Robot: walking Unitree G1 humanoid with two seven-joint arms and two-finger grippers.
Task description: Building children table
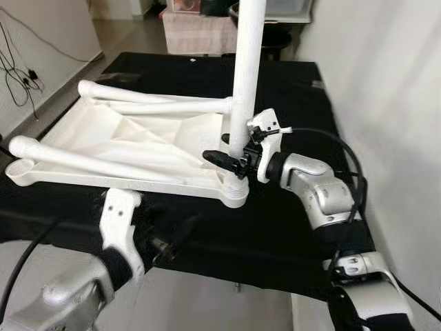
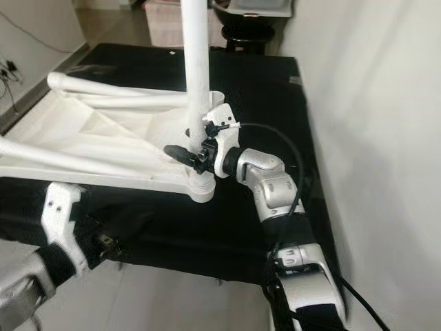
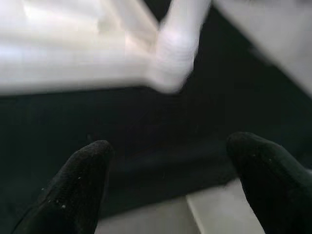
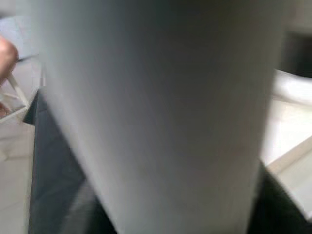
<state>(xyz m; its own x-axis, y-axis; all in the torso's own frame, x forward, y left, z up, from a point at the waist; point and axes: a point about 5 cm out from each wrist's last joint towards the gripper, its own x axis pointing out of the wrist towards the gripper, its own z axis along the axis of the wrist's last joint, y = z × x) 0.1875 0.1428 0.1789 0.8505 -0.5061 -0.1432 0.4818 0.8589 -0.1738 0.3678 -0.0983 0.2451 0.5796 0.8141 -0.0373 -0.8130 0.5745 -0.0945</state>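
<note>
A white children's table top (image 1: 131, 138) lies upside down on a black cloth (image 1: 289, 227). Three loose white legs (image 1: 89, 162) rest across it. One white leg (image 1: 247, 69) stands upright in the near right corner socket (image 1: 234, 194). My right gripper (image 1: 231, 160) is shut on this upright leg just above the socket, and the leg (image 4: 156, 107) is seen close up in the right wrist view. My left gripper (image 3: 170, 170) hangs open over the cloth's front edge, below the table top's near rim, its fingers (image 3: 78, 185) wide apart and holding nothing.
A white wall (image 1: 386, 83) runs close along the right side of the cloth. Cables (image 1: 17, 69) hang down the wall at the far left. A pale box (image 1: 200, 31) and a dark stool (image 1: 275, 38) stand behind the cloth. Bare floor (image 1: 207, 303) lies at the front.
</note>
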